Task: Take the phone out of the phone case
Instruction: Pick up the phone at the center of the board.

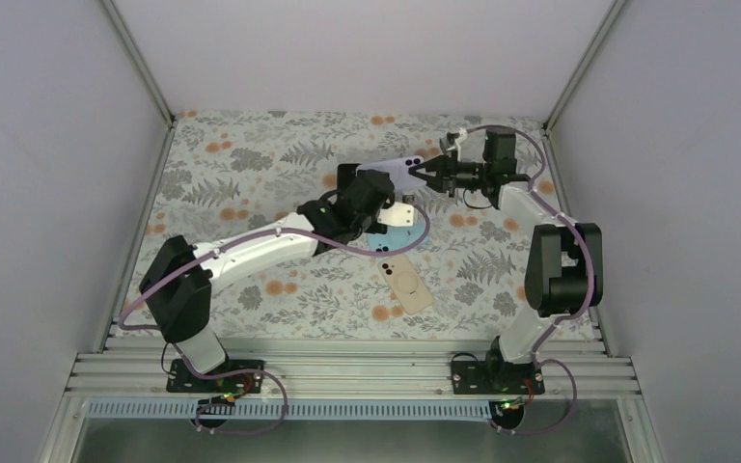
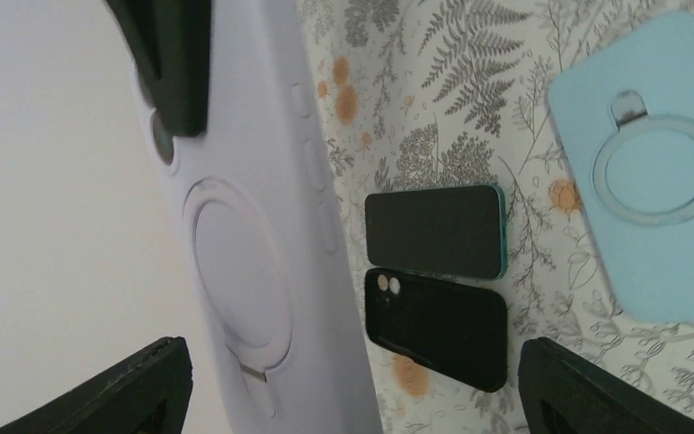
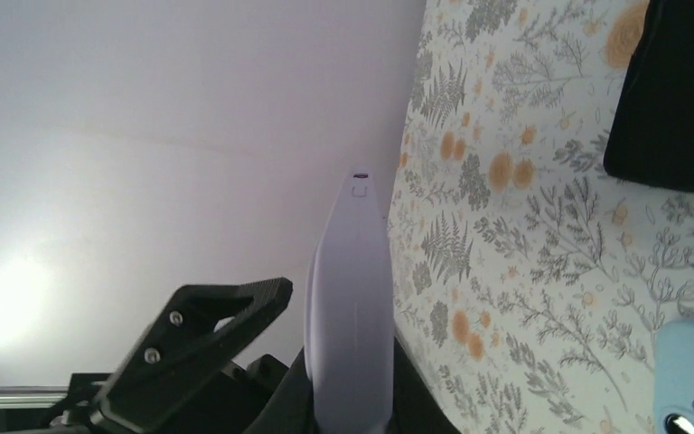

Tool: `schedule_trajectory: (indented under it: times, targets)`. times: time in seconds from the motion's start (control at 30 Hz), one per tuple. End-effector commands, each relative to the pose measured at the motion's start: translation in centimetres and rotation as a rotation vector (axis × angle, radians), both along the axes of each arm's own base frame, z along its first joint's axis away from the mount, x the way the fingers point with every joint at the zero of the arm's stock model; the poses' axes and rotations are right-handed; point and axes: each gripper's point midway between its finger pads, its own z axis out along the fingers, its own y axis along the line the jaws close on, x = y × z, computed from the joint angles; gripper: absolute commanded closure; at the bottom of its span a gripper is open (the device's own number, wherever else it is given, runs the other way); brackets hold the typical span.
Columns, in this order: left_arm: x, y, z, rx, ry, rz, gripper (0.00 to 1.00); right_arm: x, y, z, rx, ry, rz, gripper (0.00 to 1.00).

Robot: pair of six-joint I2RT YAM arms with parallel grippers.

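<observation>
A lavender phone case (image 1: 400, 171) is held up off the table at the back, long edge toward the right wrist camera (image 3: 352, 298). My right gripper (image 1: 428, 175) is shut on its end; one of its fingers (image 2: 170, 63) lies over the case's back near the camera hole. The phone inside is mostly hidden. Only two dark lenses show through the hole. My left gripper (image 2: 352, 362) stands wide open, with the case's back (image 2: 244, 253) close before its left finger (image 2: 145, 389). In the top view the left gripper (image 1: 378, 193) sits just left of and below the case.
On the floral cloth lie a light blue case (image 2: 655, 172), a dark phone with a teal edge (image 2: 434, 231) and a black case (image 2: 438, 325). A beige phone or case (image 1: 407, 283) lies nearer the arm bases. Grey walls close the back and sides.
</observation>
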Motion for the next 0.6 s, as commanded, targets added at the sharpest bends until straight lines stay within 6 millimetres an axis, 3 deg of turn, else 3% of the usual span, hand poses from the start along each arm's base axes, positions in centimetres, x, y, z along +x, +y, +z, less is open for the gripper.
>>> schedule_trajectory:
  times: [0.0,0.23,0.47,0.57]
  targets:
    - [0.6,0.1,1.1,0.060,-0.166,0.014,0.17,-1.4,-0.2,1.2,0.070,0.047,0.054,0.96]
    - [1.0,0.7,0.7,0.168,-0.389,0.047,0.46,-2.0,-0.2,0.3,0.094,0.118,0.067,0.96]
    - [1.4,0.6,1.7,0.167,-0.494,0.063,0.62,-2.4,-0.2,-0.4,0.101,0.154,0.066,0.96]
    - [1.4,0.5,1.7,0.167,-0.503,0.062,0.73,-2.5,-0.2,-0.4,0.101,0.157,0.066,0.96]
